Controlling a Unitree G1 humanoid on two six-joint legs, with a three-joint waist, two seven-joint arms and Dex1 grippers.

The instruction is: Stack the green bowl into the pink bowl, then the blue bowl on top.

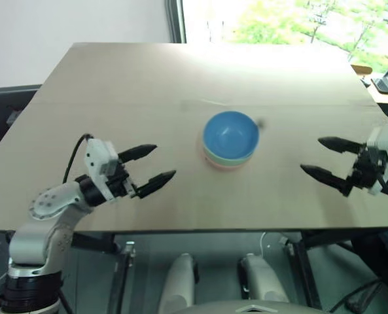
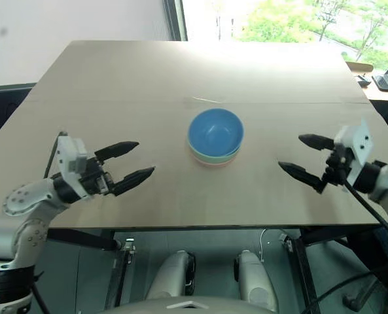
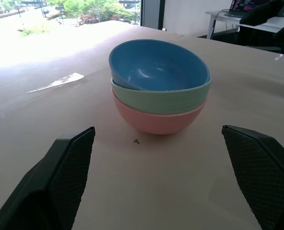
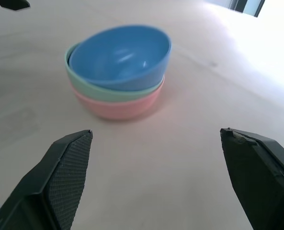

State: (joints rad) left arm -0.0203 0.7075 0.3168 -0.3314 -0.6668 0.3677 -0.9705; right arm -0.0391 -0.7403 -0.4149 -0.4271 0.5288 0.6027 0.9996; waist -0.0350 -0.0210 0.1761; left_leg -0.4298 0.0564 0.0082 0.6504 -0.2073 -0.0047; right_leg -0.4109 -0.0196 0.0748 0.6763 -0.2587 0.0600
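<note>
On the pale wooden tabletop (image 1: 128,85) we see the three small bowls already nested into one stack, standing near the middle of the surface, somewhat nearer the front edge than the far edge and roughly midway between the left and right edges. The salmon-pink round plastic bowl (image 3: 156,120) sits at the bottom, resting on the wood. The pale mint-green round plastic bowl (image 3: 165,99) sits inside it, with just a band of its wall showing above the pink rim. The bright sky-blue round plastic bowl (image 3: 156,64) sits on top, inside the green one; in the wrist views we see it lying slightly tilted, not quite level with the rims below it.

Our left gripper (image 1: 149,165) hangs over the front-left part of the tabletop, well apart from the stack, its two black fingers (image 1: 137,153) pointing toward the bowls. Its jaws are spread wide and hold nothing. Our right gripper (image 1: 328,158) hangs near the right edge of the tabletop, also well apart from the stack and pointing toward it. Its jaws are likewise spread wide and empty.

A thin pale strip (image 3: 55,82), perhaps tape, lies flat on the wood beyond the stack toward the far edge.
</note>
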